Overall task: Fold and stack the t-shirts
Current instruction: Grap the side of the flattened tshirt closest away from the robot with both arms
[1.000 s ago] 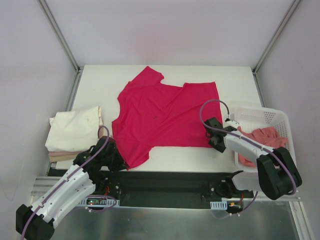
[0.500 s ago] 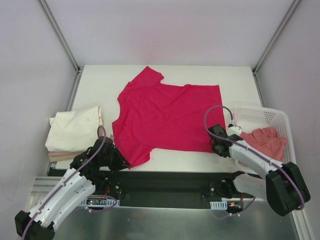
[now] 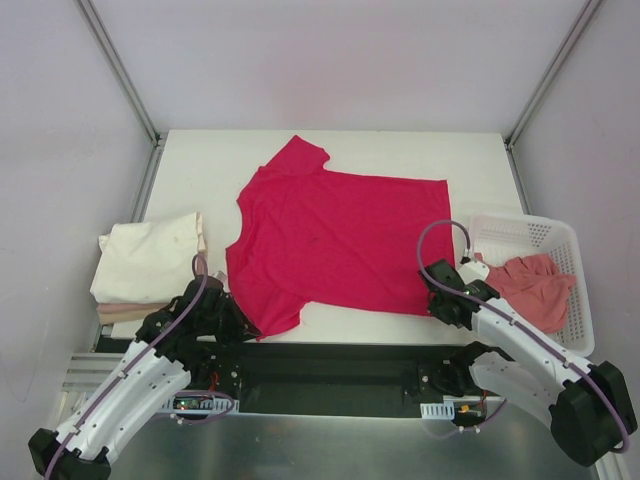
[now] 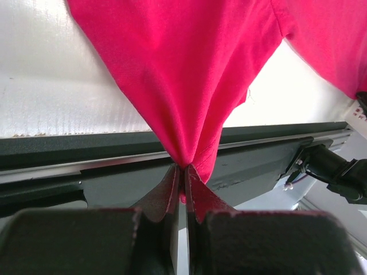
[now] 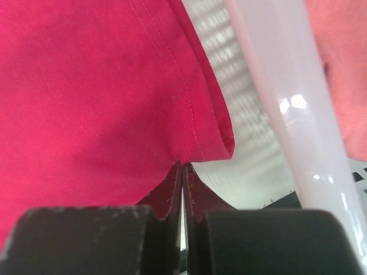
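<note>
The crimson-pink t-shirt (image 3: 335,240) lies spread flat on the white table, neck side left, hem right. My left gripper (image 3: 245,322) is shut on its near-left sleeve (image 4: 183,103) at the table's front edge. My right gripper (image 3: 438,300) is shut on the near-right hem corner (image 5: 195,132). The cream-white t-shirt (image 3: 150,258) lies folded at the left, on a thin pink layer. The salmon-pink t-shirt (image 3: 535,285) lies crumpled in the basket, also showing in the right wrist view (image 5: 344,69).
The white mesh basket (image 3: 555,235) stands at the right edge beside my right gripper; its rim shows in the right wrist view (image 5: 287,97). A dark rail (image 3: 340,360) runs along the table's front. Metal frame posts rise at the back corners.
The right gripper has drawn the crimson shirt toward the front edge. The right gripper has moved right and nearer, pulling the hem straight. The shirt lies flatter.
</note>
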You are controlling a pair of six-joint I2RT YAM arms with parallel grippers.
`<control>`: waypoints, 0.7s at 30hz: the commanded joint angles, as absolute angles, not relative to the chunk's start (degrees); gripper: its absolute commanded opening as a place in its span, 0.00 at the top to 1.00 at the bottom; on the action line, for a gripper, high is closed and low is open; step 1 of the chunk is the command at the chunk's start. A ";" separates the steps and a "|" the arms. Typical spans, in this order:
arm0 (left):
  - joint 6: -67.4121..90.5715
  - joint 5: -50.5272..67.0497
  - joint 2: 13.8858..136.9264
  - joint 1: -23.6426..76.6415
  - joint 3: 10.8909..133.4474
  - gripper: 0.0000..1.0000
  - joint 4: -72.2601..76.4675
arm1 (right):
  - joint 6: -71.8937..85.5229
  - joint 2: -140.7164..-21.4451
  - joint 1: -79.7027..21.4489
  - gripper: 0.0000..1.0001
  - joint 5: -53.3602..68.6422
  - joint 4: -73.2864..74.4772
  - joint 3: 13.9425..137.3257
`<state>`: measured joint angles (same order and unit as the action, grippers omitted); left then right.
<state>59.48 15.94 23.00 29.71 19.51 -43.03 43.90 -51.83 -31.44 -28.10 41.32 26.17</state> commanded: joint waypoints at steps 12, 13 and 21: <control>47.21 6.35 46.30 30.41 40.05 1.00 -32.62 | 34.28 -62.84 -31.29 1.00 -34.98 42.54 42.27; 46.59 5.28 49.45 30.32 41.47 1.00 -32.26 | 33.32 -63.45 -31.03 0.99 -35.15 42.37 43.06; 40.09 -2.37 64.76 29.53 55.53 1.00 -30.59 | 25.76 -69.43 -24.09 1.00 -29.62 38.85 50.00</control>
